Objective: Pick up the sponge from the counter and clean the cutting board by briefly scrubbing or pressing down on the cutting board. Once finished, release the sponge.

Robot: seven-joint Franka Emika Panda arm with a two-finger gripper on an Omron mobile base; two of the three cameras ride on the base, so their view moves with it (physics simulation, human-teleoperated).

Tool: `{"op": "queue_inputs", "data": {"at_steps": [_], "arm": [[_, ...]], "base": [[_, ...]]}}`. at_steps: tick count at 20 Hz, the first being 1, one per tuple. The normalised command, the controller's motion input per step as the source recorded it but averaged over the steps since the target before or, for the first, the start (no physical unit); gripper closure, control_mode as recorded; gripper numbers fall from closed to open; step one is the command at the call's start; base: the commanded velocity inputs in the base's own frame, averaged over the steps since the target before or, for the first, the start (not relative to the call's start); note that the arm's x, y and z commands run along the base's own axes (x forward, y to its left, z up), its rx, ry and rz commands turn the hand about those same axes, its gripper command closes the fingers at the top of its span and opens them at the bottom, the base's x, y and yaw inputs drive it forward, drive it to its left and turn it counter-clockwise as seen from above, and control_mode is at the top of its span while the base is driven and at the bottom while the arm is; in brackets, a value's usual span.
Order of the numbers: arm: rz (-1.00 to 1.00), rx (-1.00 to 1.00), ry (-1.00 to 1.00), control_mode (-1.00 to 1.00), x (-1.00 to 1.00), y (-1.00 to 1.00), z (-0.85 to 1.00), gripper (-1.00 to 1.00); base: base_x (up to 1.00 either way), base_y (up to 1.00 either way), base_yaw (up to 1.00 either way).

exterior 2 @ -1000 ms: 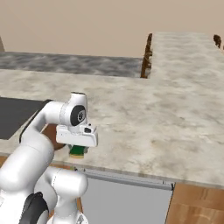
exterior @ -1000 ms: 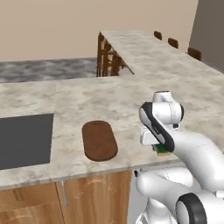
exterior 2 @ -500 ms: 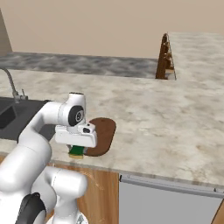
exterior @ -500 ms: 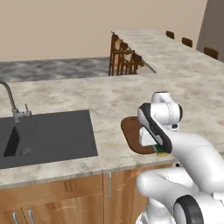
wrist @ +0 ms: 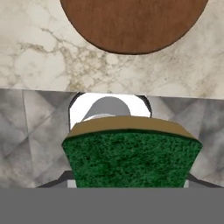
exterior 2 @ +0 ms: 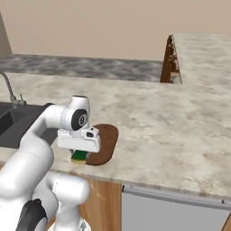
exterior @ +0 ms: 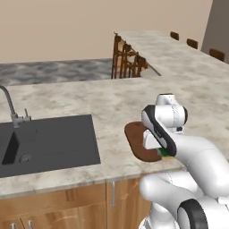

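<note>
While clamping the green-topped sponge (wrist: 131,157) between closed fingers, the gripper (exterior 2: 80,152) is hovering over the counter's (exterior 2: 171,131) near edge, just short of the brown oval cutting board's (exterior 2: 103,144) near end, apparently carrying it there for scrubbing.

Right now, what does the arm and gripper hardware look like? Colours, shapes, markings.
The arm is glossy white with rounded, tube-like links and dark grey to black bands at the joints. A round dark cap with a small pale ring marks the wrist joint. The hand is a boxy white block. No cables or lettering are legible.
</note>
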Motion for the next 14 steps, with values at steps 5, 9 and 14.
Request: {"op": "queue_inputs", "data": {"at_steps": [5,9,14], "arm": [[0.0,0.0,0.0,1.0,0.0,0.0,0.0,1.0],[0.0,0.0,0.0,1.0,0.0,0.0,0.0,1.0],[0.0,0.0,0.0,-1.0,0.21,-0.02,-0.05,1.0]], "base": [[0.44,0.0,0.0],[0.42,0.0,0.0],[0.11,0.0,0.0]]}}
